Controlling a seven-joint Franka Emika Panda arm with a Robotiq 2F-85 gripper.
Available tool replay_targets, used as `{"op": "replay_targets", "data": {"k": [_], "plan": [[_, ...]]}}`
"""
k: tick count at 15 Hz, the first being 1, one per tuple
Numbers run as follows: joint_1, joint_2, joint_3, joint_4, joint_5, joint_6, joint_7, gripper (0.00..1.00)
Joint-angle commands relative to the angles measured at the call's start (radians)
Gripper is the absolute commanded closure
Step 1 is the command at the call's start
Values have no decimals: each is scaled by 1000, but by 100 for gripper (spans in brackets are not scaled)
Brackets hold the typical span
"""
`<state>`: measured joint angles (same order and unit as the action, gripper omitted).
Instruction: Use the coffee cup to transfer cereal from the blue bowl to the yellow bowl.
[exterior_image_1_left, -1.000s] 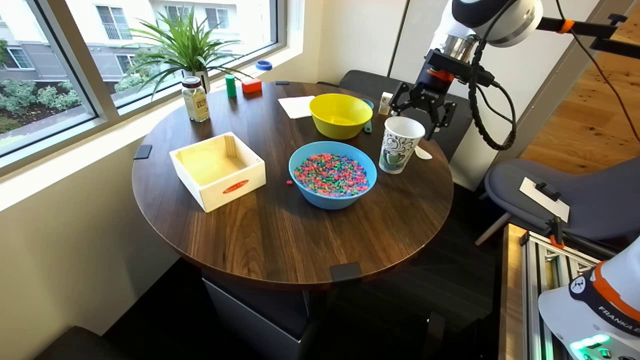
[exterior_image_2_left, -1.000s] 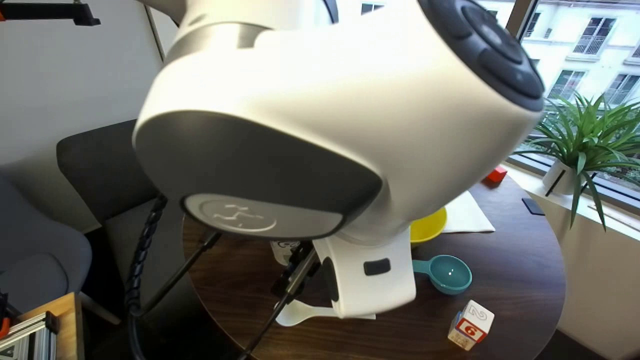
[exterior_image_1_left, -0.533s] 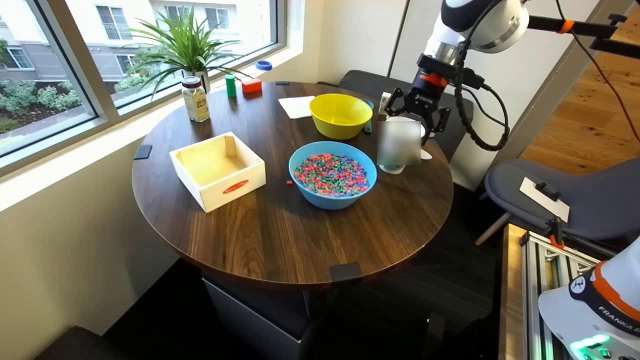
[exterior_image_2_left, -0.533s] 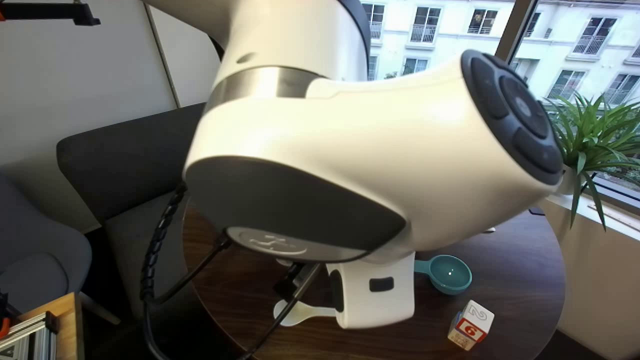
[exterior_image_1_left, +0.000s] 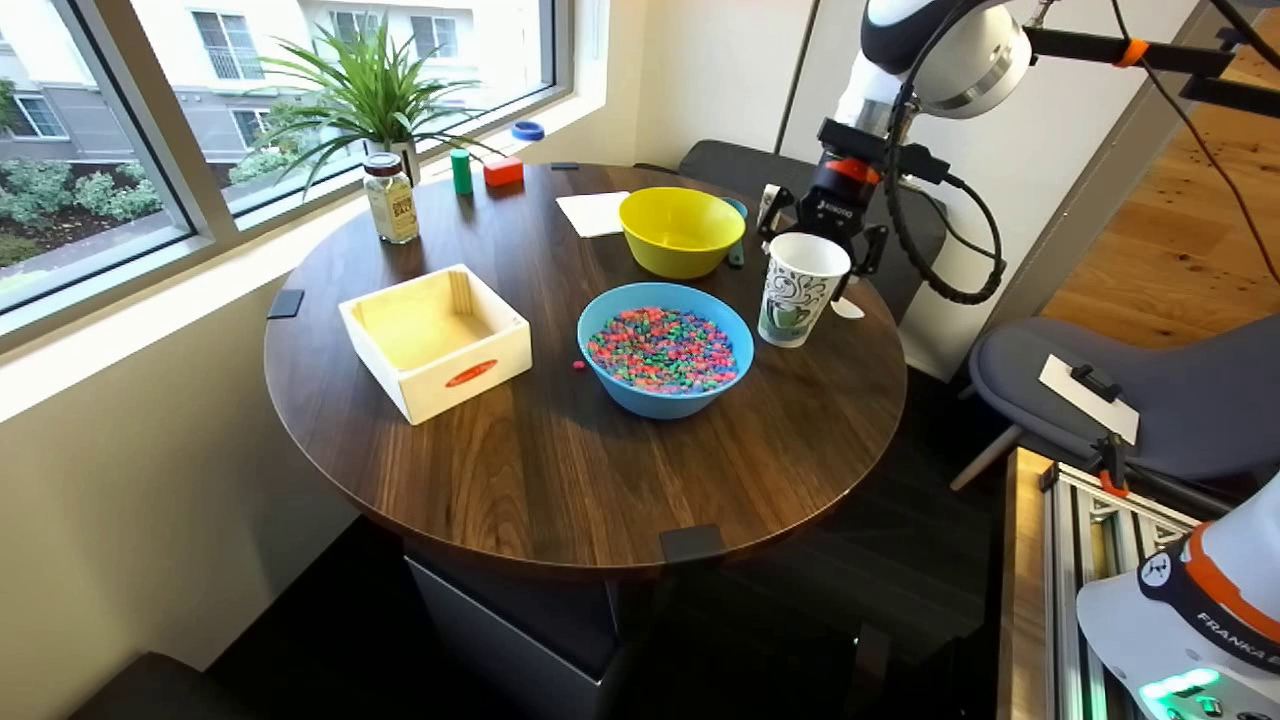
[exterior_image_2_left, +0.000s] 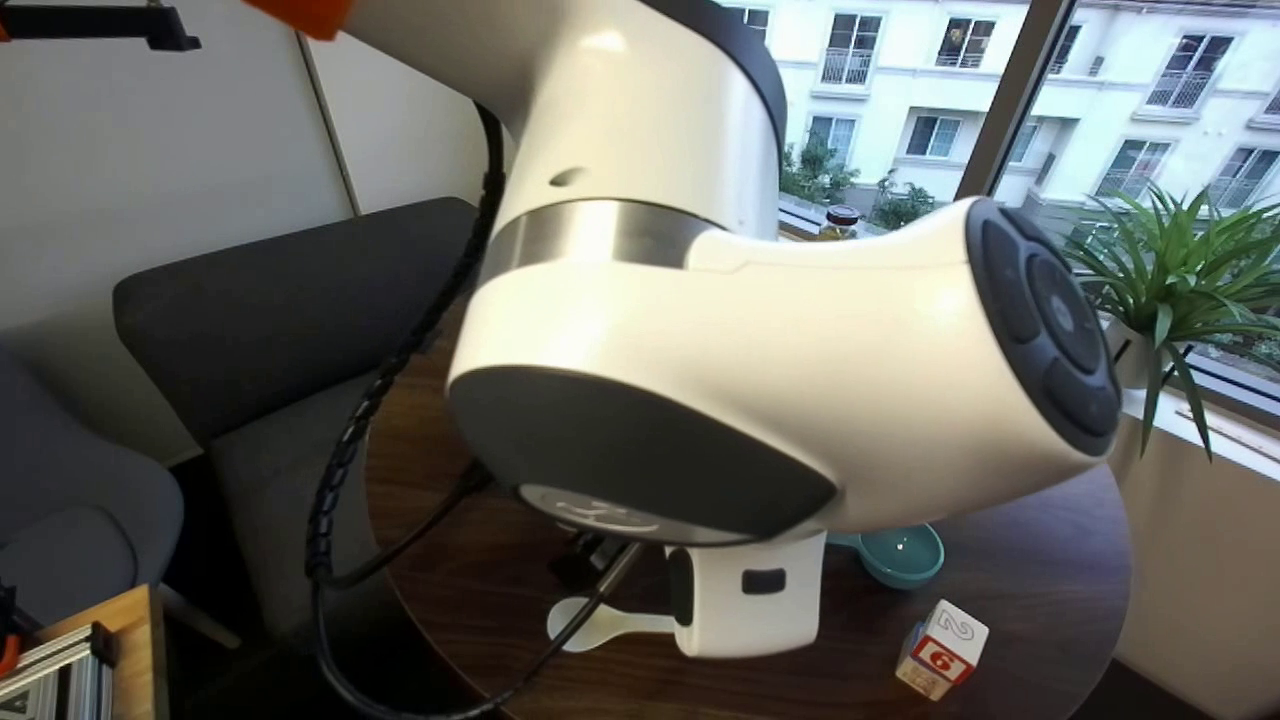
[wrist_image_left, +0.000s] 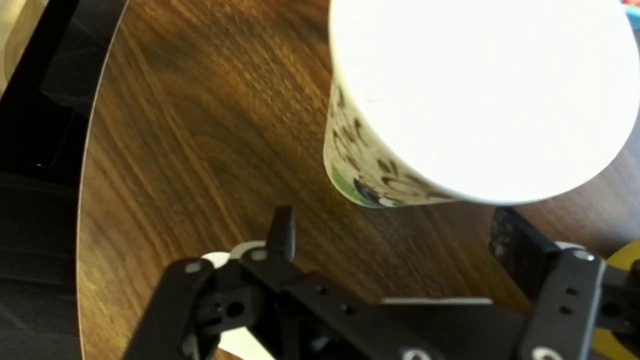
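Observation:
The coffee cup (exterior_image_1_left: 797, 300) is a white paper cup with dark swirls and a green print. It stands upright on the table beside the blue bowl (exterior_image_1_left: 665, 402), which holds multicoloured cereal (exterior_image_1_left: 662, 350). The yellow bowl (exterior_image_1_left: 682, 245) stands behind the blue one. My gripper (wrist_image_left: 393, 220) is open and empty. It also shows in an exterior view (exterior_image_1_left: 822, 222), just behind the cup. In the wrist view the cup (wrist_image_left: 480, 100) lies just beyond the fingertips, not clearly between them. In an exterior view the arm hides the bowls and nearly all of the cup and gripper.
A white spoon (exterior_image_2_left: 605, 625), a teal scoop (exterior_image_2_left: 900, 555) and a number block (exterior_image_2_left: 942, 650) lie near the gripper. A wooden box (exterior_image_1_left: 440, 345), a spice jar (exterior_image_1_left: 392, 200) and white paper (exterior_image_1_left: 592, 213) are also on the round table. The table edge (wrist_image_left: 85, 165) is close.
My gripper has moved toward the cup and a little lower, leftward in an exterior view. The arm has swung along with it. The cup and bowls have not moved.

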<state>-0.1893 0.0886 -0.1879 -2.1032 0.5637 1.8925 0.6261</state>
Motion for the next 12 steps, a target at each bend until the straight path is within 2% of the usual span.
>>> {"op": "replay_targets", "data": {"k": [1, 12], "plan": [[0, 41, 0, 30, 35, -33, 18, 0], [5, 91, 10, 39, 134, -52, 8, 0]]}}
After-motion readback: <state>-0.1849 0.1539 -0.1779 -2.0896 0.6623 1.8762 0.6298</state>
